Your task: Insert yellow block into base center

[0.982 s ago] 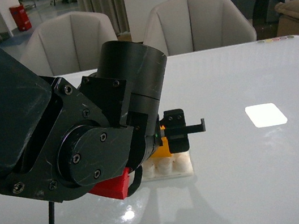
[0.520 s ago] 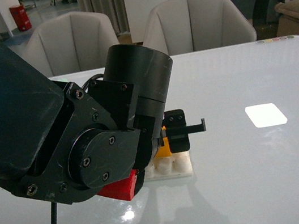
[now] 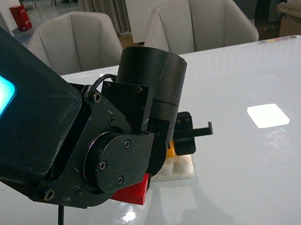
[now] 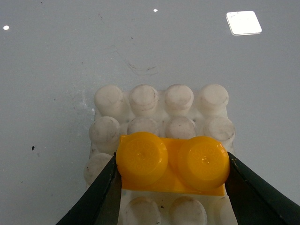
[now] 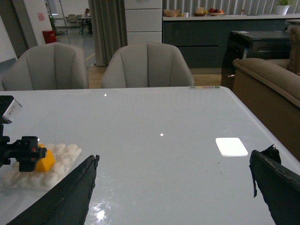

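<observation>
**A:** What is the left gripper (image 4: 171, 161) doing?

**B:** It is closed on the yellow block (image 4: 172, 168). One dark finger presses each short end, and the block's two studs face up.

**A:** Where is the block relative to the base (image 4: 161, 101)?

**B:** It is over the base, across the middle two columns. The two stud rows farther from the gripper are bare. I cannot tell whether the block is pressed fully home.

**A:** Which step is this?

**B:** The seating step, I judge. The next move calls for a straight downward push with the block square to the stud rows. After that the fingers should open without tipping it.

**A:** How much room is there?

**B:** Plenty. The base lies alone on the pale tabletop (image 4: 56, 56), well in from its edges. A bright white patch (image 5: 231, 146) lies well apart from it. The right gripper (image 5: 174, 164) hangs open and empty, also well apart. In the front view the left arm hides most of the base.
</observation>
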Controlling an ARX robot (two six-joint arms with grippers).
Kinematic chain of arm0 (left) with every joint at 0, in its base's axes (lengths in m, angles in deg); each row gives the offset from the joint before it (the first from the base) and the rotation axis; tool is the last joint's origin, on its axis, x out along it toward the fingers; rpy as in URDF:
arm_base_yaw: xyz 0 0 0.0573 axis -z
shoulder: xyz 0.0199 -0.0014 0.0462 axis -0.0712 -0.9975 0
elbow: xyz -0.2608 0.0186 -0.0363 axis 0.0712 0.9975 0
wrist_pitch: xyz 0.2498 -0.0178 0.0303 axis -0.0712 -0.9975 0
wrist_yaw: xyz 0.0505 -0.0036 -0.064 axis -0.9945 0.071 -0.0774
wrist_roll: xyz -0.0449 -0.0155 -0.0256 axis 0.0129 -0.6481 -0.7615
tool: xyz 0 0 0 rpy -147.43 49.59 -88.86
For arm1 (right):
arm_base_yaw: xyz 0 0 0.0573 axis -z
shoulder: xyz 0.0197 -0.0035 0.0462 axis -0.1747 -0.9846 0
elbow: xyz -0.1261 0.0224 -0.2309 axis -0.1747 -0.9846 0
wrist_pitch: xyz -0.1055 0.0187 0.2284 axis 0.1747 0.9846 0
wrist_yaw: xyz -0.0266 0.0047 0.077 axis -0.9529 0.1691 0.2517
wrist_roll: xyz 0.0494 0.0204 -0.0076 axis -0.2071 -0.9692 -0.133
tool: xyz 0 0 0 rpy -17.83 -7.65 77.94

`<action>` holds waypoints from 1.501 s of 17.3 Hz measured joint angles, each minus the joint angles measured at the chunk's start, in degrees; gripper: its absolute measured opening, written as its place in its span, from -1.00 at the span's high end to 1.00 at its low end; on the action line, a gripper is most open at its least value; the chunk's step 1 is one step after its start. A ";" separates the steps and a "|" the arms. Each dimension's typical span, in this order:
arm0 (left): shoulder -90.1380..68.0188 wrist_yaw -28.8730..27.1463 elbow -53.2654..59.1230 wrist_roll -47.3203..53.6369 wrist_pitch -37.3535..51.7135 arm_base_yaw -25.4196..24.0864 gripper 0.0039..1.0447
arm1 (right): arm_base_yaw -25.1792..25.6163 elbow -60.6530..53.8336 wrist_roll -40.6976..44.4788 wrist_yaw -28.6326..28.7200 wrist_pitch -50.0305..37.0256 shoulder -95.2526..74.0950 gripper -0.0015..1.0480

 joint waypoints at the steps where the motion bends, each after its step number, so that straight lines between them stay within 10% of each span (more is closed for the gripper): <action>1: 0.02 0.17 -0.39 -0.22 -1.03 0.00 -0.08 | 0.00 0.00 0.00 -0.02 0.00 0.00 -0.88; 8: -0.02 3.65 -0.44 -1.88 -3.19 0.57 -0.07 | 0.00 0.00 0.00 0.00 0.00 0.00 -0.88; 11: -0.17 5.25 -0.28 -1.42 0.09 -0.13 -0.92 | 0.00 0.00 0.00 -0.02 0.00 0.00 -0.88; 26: 37.53 14.05 22.75 7.78 12.74 -10.25 -0.88 | 0.00 0.00 0.00 -0.02 0.00 0.00 -0.88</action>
